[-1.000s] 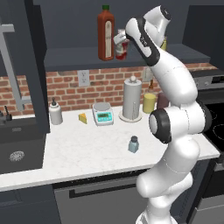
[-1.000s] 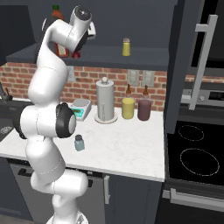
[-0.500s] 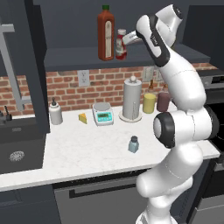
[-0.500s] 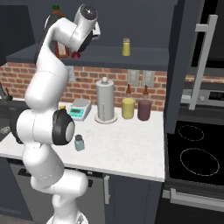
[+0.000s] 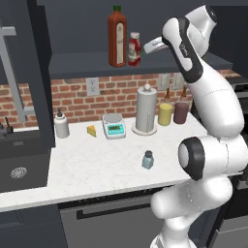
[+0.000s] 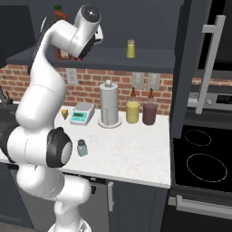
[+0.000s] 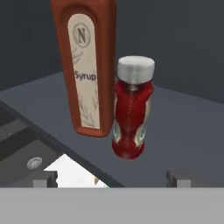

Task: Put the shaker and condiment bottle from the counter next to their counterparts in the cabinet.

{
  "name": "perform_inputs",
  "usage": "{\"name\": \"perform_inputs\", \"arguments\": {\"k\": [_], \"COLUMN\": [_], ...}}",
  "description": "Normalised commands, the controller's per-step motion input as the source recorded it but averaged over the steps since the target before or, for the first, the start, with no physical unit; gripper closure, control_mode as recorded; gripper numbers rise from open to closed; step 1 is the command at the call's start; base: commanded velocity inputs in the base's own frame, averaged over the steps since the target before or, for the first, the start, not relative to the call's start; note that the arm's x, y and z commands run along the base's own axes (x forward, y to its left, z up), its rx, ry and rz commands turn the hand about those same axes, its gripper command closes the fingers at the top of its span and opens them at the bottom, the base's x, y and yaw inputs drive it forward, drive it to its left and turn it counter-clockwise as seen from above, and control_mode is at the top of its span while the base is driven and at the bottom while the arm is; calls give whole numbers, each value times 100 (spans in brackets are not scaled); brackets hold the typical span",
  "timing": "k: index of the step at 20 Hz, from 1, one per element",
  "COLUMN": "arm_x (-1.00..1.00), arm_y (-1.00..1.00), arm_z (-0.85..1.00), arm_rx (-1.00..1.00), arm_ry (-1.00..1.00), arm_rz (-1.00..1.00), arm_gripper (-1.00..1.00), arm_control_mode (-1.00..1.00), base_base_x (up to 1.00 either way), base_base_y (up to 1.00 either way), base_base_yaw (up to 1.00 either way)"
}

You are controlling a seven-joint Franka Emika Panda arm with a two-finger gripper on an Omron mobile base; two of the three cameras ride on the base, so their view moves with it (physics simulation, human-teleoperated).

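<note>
tool spread wide, holding nothing | small red bottle stands on cabinet shelf beside tall syrup bottle | bottle step done; next fetch blue shaker from desk

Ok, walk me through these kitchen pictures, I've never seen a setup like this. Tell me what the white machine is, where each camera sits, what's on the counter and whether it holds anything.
The white machine is a robot arm on a drivable base. Two pictures come from cameras on that base, behind the arm to its left and right. The third looks out from the hand itself.

The jaws stand open and hold nothing. Just ahead of them, on the cabinet shelf, the small red condiment bottle stands upright beside the tall syrup bottle. A yellow shaker stands farther along.

On the counter a pale blue shaker waits, with a scale, a paper towel roll and jars.
</note>
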Motion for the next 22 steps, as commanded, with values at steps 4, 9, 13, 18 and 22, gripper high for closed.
{"name": "perform_inputs", "arguments": {"k": [4, 9, 13, 18, 22], "arm_x": [-74, -90, -100, -98, -89], "arm_y": [0, 0, -3, -7, -13], "arm_z": [-15, -11, -23, -51, -69], "arm_rx": [0, 0, 0, 0, 0], "arm_ry": [-6, -8, -9, -2, 0], "arm_rz": [0, -9, -26, -37, -41], "arm_gripper": [-100, -100, -100, -100, -100], "arm_control_mode": [-100, -100, -100, -100, -100], "base_base_x": [0, 0, 0, 0, 0], "base_base_y": [0, 0, 0, 0, 0], "base_base_yaw": [0, 0, 0, 0, 0]}}
